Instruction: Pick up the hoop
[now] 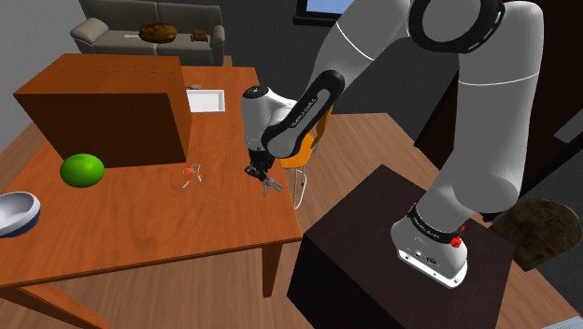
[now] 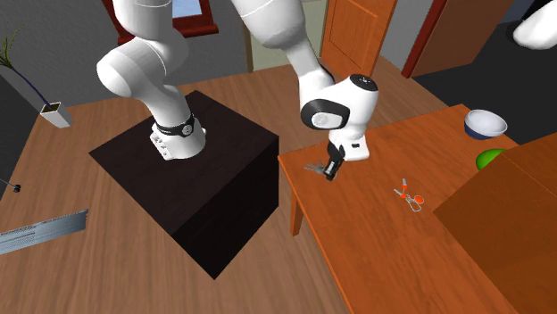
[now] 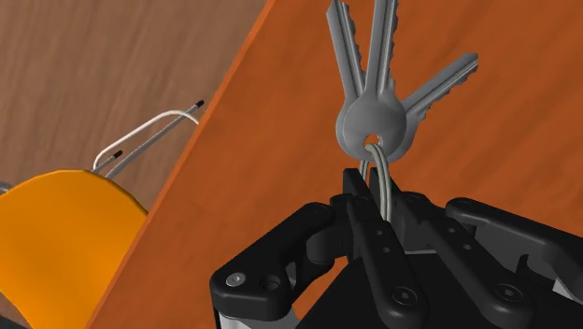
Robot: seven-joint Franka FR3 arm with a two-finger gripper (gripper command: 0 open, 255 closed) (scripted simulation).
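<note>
The hoop is a thin grey wire ring (image 3: pixel 382 161) that carries three grey keys (image 3: pixel 374 120). My black gripper (image 3: pixel 377 190) is shut on the ring, and the keys fan out beyond the fingertips over the brown table. In the shoulder view the gripper (image 1: pixel 264 176) points down near the table's edge by the stand, with the keys (image 1: pixel 274 189) at its tip. In the second exterior view the keys (image 2: pixel 315 167) stick out beside the gripper (image 2: pixel 332 170). I cannot tell whether the keys touch the table.
On the table (image 1: pixel 140 224) lie a small orange-red tool (image 1: pixel 192 176), a green ball (image 1: pixel 82 170), a bowl (image 1: pixel 17 213), a large brown box (image 1: pixel 107 107) and a white tray (image 1: pixel 206 99). An orange chair (image 1: pixel 297 154) stands just past the table's edge, under the arm.
</note>
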